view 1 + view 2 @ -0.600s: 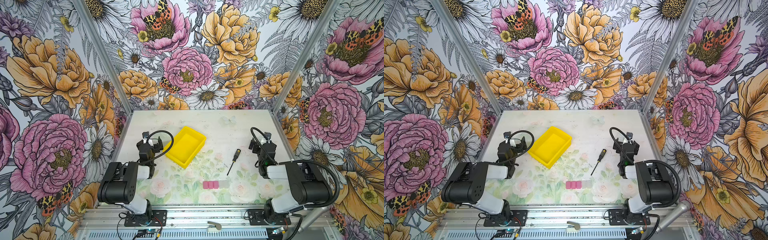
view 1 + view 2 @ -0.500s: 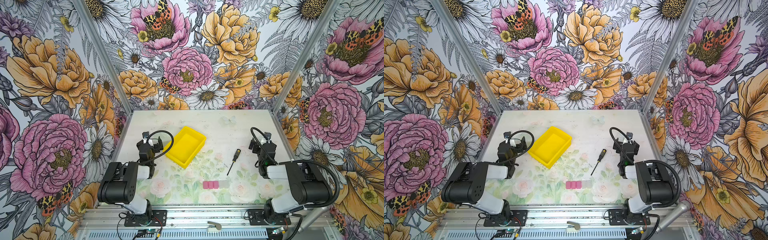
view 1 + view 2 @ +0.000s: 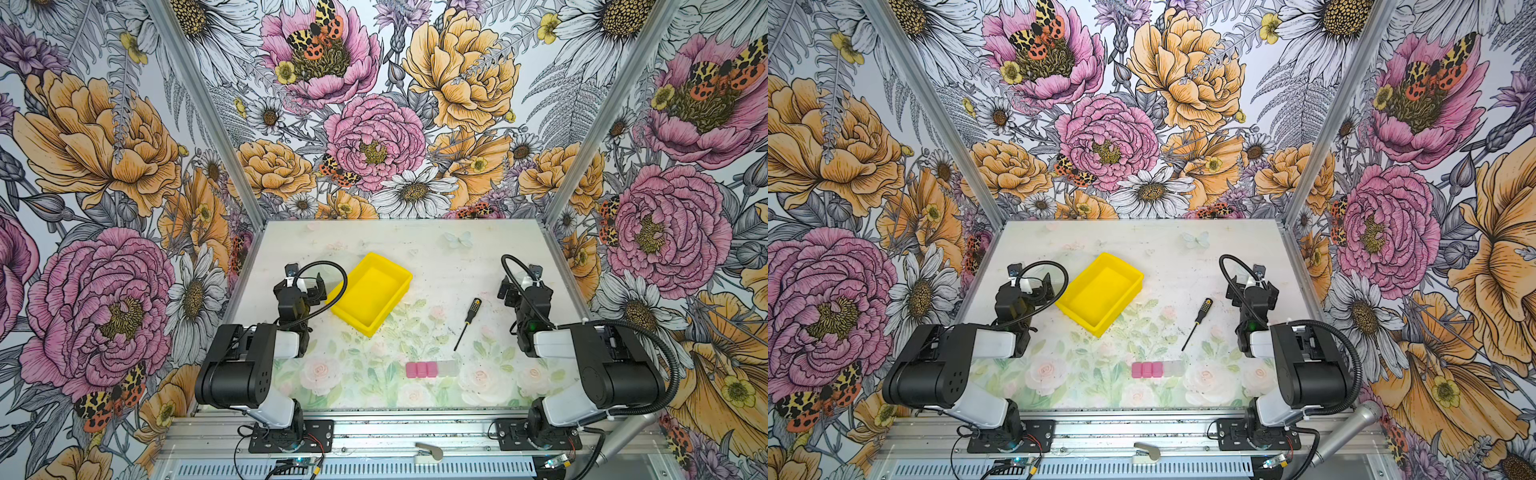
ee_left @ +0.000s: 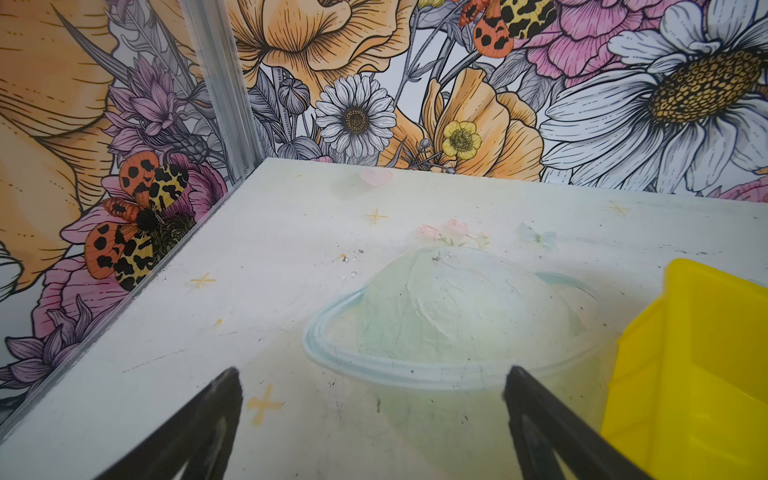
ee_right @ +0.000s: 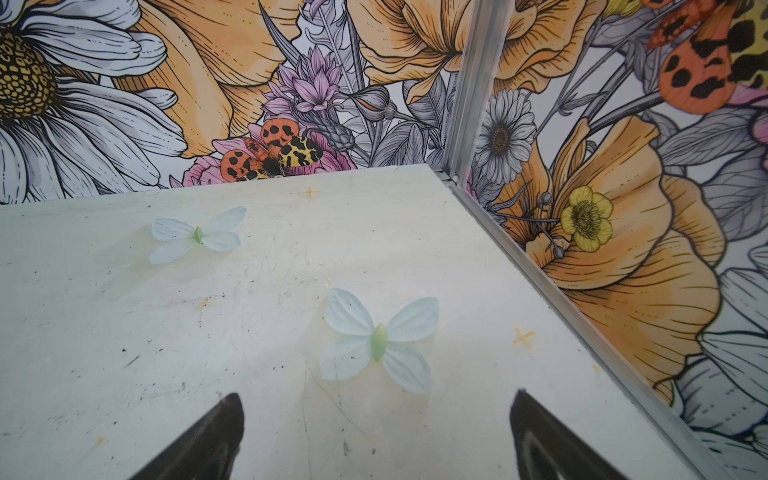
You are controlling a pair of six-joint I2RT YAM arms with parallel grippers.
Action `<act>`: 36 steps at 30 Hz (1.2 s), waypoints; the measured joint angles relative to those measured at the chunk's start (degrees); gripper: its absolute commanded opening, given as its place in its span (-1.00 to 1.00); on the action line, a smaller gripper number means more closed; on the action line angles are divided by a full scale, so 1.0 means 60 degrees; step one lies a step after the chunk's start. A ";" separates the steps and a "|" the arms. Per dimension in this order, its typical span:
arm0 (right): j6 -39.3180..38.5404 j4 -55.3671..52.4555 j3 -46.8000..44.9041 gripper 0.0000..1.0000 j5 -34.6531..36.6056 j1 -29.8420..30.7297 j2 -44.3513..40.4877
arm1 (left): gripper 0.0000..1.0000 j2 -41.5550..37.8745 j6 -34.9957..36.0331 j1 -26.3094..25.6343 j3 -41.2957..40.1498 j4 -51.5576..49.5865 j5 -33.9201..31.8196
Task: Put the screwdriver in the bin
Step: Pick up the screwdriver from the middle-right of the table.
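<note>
Plainly, screwdriver [image 3: 467, 322] lying apart from bin [image 3: 374, 293], left gripper [image 4: 372, 370] spread, right gripper [image 5: 377, 392] spread, both empty

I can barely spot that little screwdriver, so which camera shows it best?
Both top views: the screwdriver lies whole on the table, handle and shaft clear, apart from the bin. The left wrist view shows only a corner of the bin; the right wrist view shows only table. Neither shows the screwdriver.
</note>
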 measured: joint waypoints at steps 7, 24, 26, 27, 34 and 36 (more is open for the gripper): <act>0.0000 0.0000 0.0000 0.99 0.0000 0.0000 0.0000 | 0.97 0.0000 0.0000 0.0000 0.0000 0.0004 0.0007; 0.0597 -0.3770 0.0754 0.99 0.1268 0.0484 -0.3519 | 0.97 -0.3344 -0.0761 0.0721 0.0776 -0.3621 0.0831; 0.1002 -0.4841 0.1202 0.99 0.1457 0.0525 -0.3883 | 0.97 -0.3530 -0.0838 0.0721 0.0933 -0.4127 0.0936; 0.1209 -0.5384 0.1468 0.99 0.1504 0.0525 -0.3985 | 0.97 -0.3585 -0.0874 0.0721 0.1024 -0.4371 0.1005; 0.2838 -0.9253 0.3537 0.99 0.1657 0.1056 -0.4058 | 0.97 -0.3639 -0.0943 0.0131 0.2182 -0.6091 0.1107; 0.3297 -1.0094 0.3927 0.99 0.1526 0.1271 -0.4018 | 0.97 -0.3672 -0.1031 -0.0127 0.2499 -0.6597 0.1104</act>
